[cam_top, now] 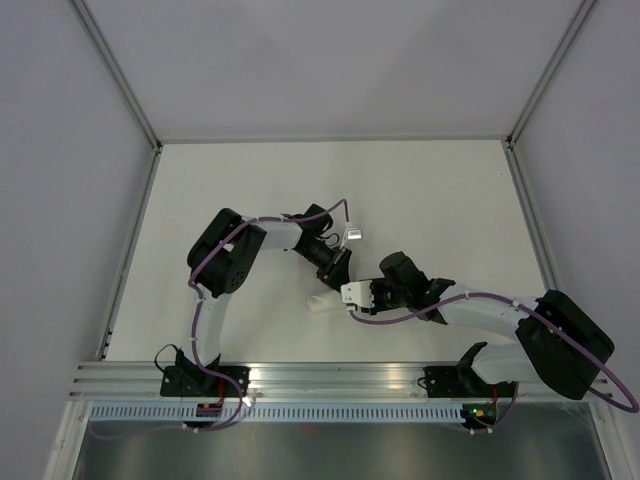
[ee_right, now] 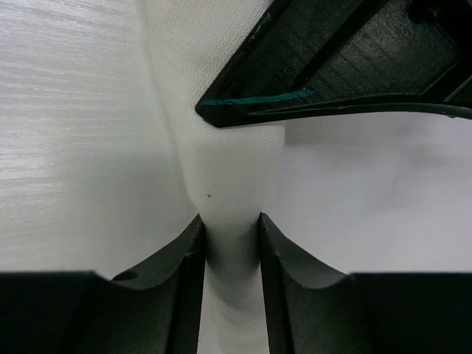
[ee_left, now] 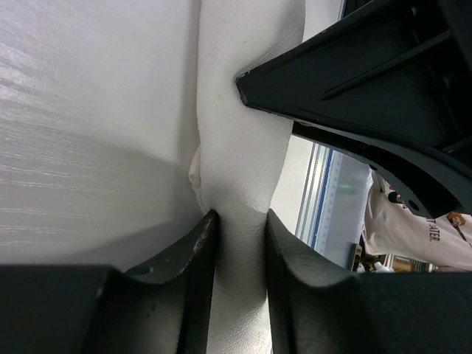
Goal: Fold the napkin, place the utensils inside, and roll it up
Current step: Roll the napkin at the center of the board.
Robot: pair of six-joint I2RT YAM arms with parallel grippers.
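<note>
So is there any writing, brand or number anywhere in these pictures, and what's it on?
"ATER", sideways and blurred, so a guess: on the beige shirt worn by someone in the background, left wrist view.
Nothing readable on the rolled white cloth napkin, the black left tool or the black right tool; none legible in the top view.

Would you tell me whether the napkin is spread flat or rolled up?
Rolled up: the napkin forms a narrow tube pinched by left claw and right claw.
</note>
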